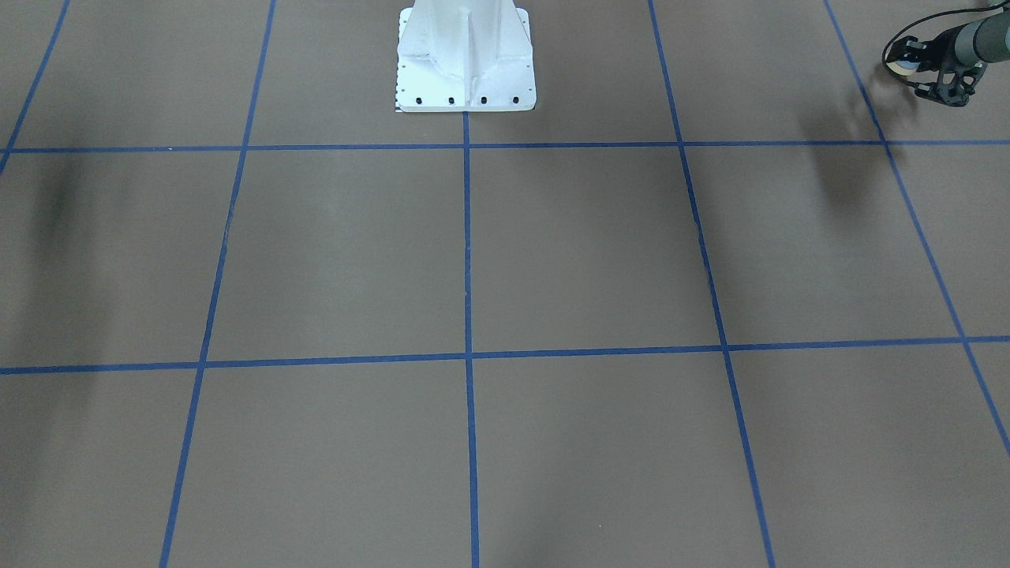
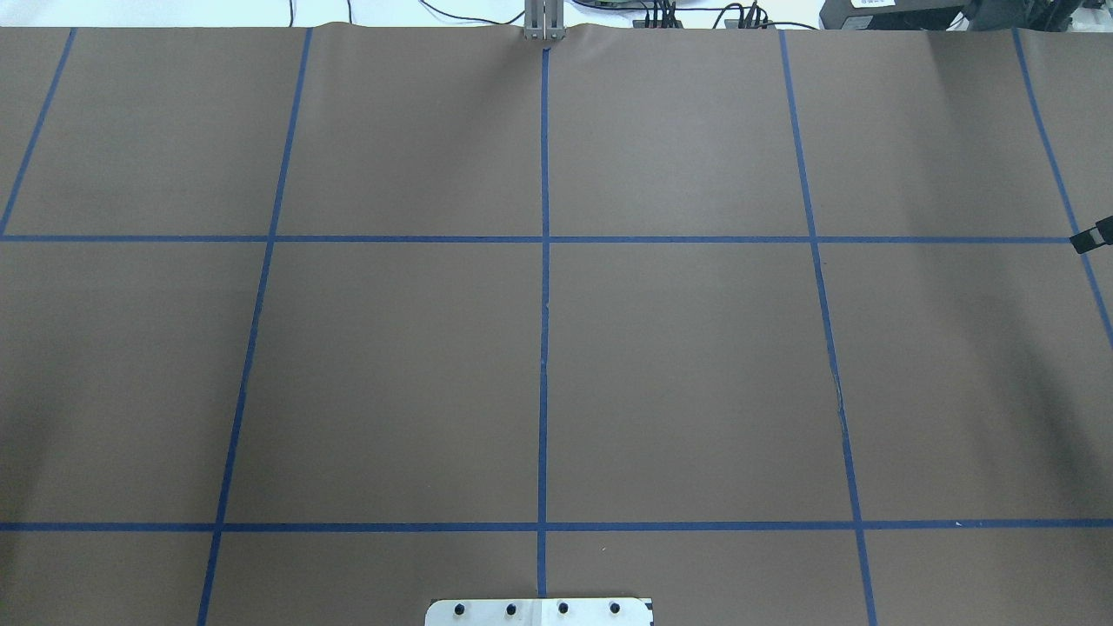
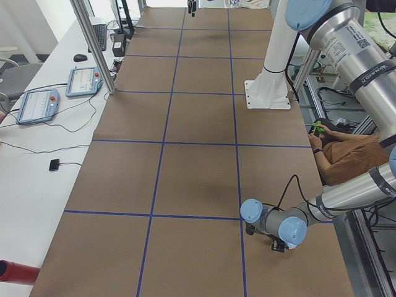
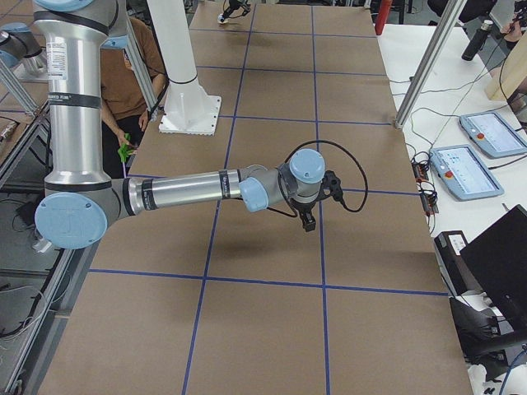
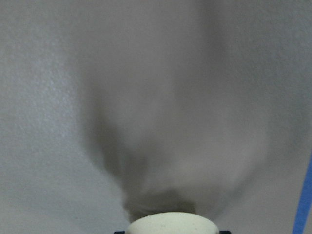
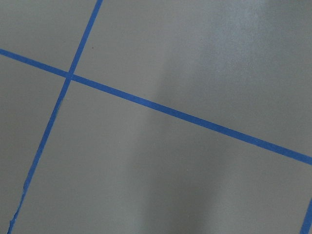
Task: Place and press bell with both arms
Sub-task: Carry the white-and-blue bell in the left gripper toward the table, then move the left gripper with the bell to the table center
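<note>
The left gripper (image 1: 922,69) is clamping the bell (image 1: 904,65) and holding it near the left end of the brown table (image 1: 584,252), just beside a blue tape line (image 1: 872,110). The right gripper (image 4: 306,217) is hanging over the table's other end, pointing down. I cannot tell whether its fingers are parted or closed.

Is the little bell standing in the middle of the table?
No, the left gripper holds the bell, far off to one side.
</note>
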